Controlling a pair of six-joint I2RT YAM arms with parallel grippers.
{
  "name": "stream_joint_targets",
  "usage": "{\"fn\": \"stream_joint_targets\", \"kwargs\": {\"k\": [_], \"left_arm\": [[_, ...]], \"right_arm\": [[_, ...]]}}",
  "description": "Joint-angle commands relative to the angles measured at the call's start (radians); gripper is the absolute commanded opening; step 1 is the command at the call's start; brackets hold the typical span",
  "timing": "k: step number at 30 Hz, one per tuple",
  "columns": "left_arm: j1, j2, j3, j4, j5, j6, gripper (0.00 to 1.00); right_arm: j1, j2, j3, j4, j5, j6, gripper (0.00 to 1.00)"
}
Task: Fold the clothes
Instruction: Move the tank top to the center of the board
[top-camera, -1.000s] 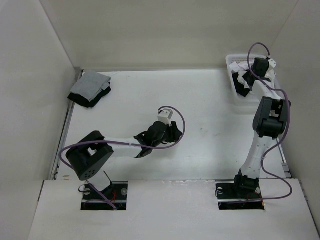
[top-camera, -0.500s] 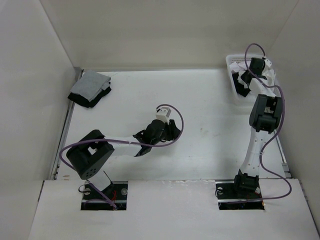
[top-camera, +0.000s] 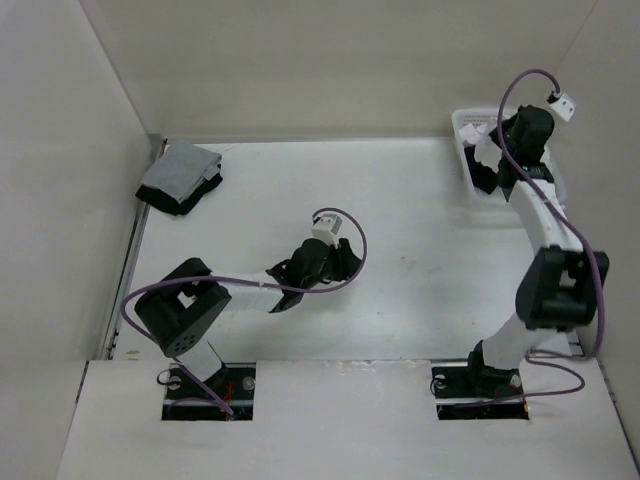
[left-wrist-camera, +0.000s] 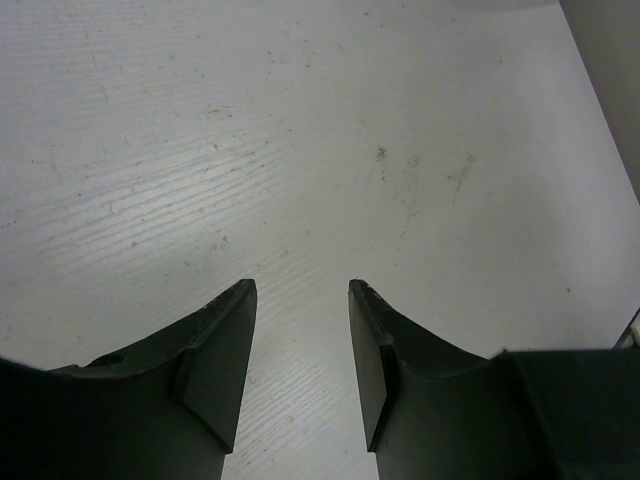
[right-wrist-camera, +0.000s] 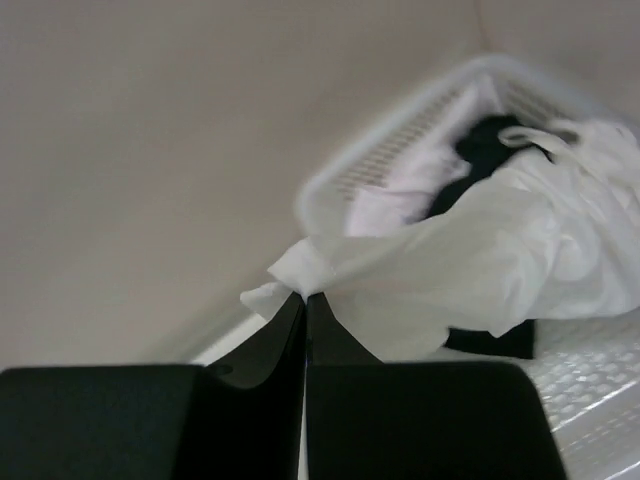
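The clothes, a thin white garment, hang out of the white basket at the table's far right corner. My right gripper is shut on a pinched corner of the clothes, lifted above the basket. In the top view the clothes show as white cloth beside the right gripper over the basket. My left gripper stands open over bare table near the middle, nothing between its fingers. From above, the left gripper lies low on the table.
A black garment lies in the basket under the white cloth. A grey-and-black cloth stack sits at the far left corner. White walls close in the table on the left, back and right.
My right gripper has shut on the white cloth and risen, its arm stretching up over the basket. The left arm has barely moved.
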Motion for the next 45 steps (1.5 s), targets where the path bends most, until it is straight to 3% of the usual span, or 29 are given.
{"fn": "stream_joint_targets", "kwargs": {"k": [1,4,8,13,16,20,24,30,33,36,38,41,42,45], "left_arm": [[0.036,-0.103,-0.033,0.055,0.011,-0.029,0.4],[0.095,-0.219,-0.068,0.037,0.002,-0.072,0.4],[0.2,-0.4,-0.125,-0.034,-0.021,-0.136,0.4],[0.344,-0.624,-0.208,-0.147,-0.032,-0.184,0.4],[0.416,-0.692,-0.223,-0.215,-0.029,-0.183,0.4],[0.507,-0.691,-0.226,-0.241,0.0,-0.186,0.41],[0.51,-0.642,-0.18,-0.229,0.028,-0.207,0.4],[0.476,-0.668,-0.143,-0.23,0.028,-0.236,0.4],[0.462,-0.724,-0.152,-0.238,0.014,-0.252,0.4],[0.476,-0.801,-0.185,-0.268,-0.004,-0.261,0.4],[0.484,-0.832,-0.206,-0.301,-0.021,-0.256,0.4],[0.49,-0.835,-0.251,-0.354,-0.037,-0.247,0.4],[0.498,-0.827,-0.264,-0.374,-0.037,-0.243,0.4],[0.514,-0.814,-0.298,-0.416,-0.037,-0.232,0.4]], "right_arm": [[0.151,-0.304,-0.076,0.113,-0.046,0.008,0.01],[0.269,-0.433,-0.033,0.052,-0.097,-0.039,0.02],[0.422,-0.489,0.042,-0.047,-0.2,-0.094,0.03],[0.563,-0.5,-0.076,-0.025,-0.258,-0.082,0.03],[0.597,-0.471,-0.159,0.037,-0.283,-0.029,0.03],[0.649,-0.298,-0.21,0.143,-0.341,0.056,0.02],[0.674,-0.208,-0.092,0.128,-0.347,0.039,0.01],[0.755,-0.275,-0.001,0.021,-0.344,-0.038,0.02],[0.856,-0.348,-0.103,-0.008,-0.324,-0.055,0.02],[0.97,-0.473,-0.384,0.03,-0.225,-0.01,0.03],[1.019,-0.538,-0.571,0.065,-0.154,0.059,0.08],[1.047,-0.593,-0.796,0.053,-0.169,0.128,0.4],[1.047,-0.613,-0.83,0.024,-0.184,0.139,0.46],[1.03,-0.725,-0.904,-0.07,-0.154,0.148,0.55]]}}
